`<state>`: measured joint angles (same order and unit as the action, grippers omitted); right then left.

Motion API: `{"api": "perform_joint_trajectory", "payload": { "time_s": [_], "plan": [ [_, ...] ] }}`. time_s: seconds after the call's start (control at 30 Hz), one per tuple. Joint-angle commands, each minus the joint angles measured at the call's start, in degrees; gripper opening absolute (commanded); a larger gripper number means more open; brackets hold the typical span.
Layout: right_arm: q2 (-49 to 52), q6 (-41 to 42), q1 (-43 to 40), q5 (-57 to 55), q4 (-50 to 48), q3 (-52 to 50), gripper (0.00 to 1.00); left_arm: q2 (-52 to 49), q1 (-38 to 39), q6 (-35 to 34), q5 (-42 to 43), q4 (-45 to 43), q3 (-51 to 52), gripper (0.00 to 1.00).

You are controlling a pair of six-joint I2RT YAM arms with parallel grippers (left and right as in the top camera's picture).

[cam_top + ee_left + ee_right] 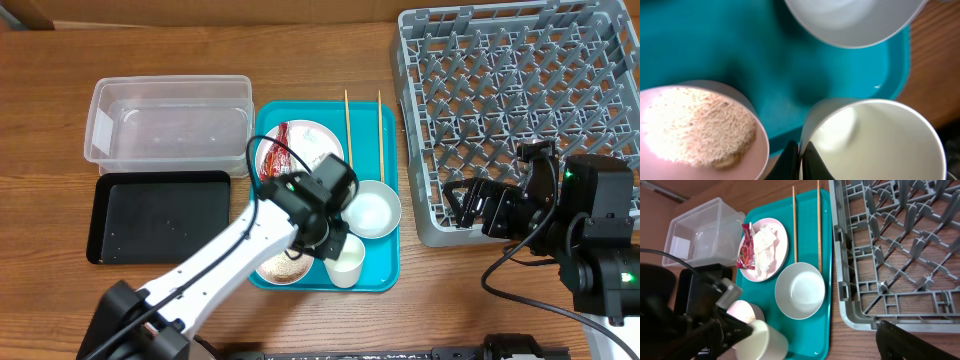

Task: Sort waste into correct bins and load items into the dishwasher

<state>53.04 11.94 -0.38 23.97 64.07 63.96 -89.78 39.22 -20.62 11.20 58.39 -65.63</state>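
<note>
Pinching the cup by its rim, your left fingers sit almost closed, one inside the thin wall and one outside. The cup stands upright at the near right corner of the tray. The bowl is just beside it on the far side, and the rice plate is just to its left. Judging by that crowding, lift straight up first, until the base clears both neighbours, and only then swing right. A rim pinch lets a cup pivot, so move slowly and keep the wrist level. Aim for open pegs in the rack and tip it mouth-down there. Your right fingers hover at the rack's near left corner. They are wide open, so steer the cup past them on the far side.
</note>
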Motion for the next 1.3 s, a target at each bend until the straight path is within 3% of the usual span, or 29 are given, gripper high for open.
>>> {"api": "perform_joint_trajectory", "payload": {
  "time_s": [0.0,0.07,0.2,0.37,0.5,0.67,1.0,1.13,1.27],
  "plan": [
    [-0.3,0.0,-0.2,0.1,-0.2,1.4,0.90,2.3,-5.0,6.9,9.5,4.4,-7.1,0.04],
    [-0.3,0.0,-0.2,0.1,0.0,1.4,0.87,2.8,-8.9,10.3,15.9,6.7,-9.7,0.04],
    [-0.3,-1.3,-0.2,2.6,1.1,1.4,0.85,3.3,-18.9,16.4,38.6,6.1,-11.7,0.04],
    [-0.3,-13.0,-0.2,23.7,1.2,1.2,0.82,2.9,-27.7,17.3,63.1,3.0,-11.6,0.04],
    [-0.3,-13.9,1.8,33.1,-1.0,0.9,0.85,2.9,-29.5,17.3,74.5,2.1,-11.6,0.04],
    [-0.3,-12.7,7.2,38.4,-8.3,0.9,0.90,2.9,-28.8,17.3,78.4,2.2,-11.6,0.04],
    [3.3,-1.2,18.1,34.6,-22.7,0.9,0.89,2.9,-28.7,17.5,78.4,1.8,-11.6,0.04],
    [6.4,-1.1,22.3,33.5,-25.1,0.9,0.74,2.9,-28.7,17.5,78.2,1.3,-11.6,0.04],
    [7.4,0.8,22.8,31.7,-27.3,0.9,0.70,2.9,-28.7,17.5,78.2,1.3,-11.6,0.04]
  ]
}}
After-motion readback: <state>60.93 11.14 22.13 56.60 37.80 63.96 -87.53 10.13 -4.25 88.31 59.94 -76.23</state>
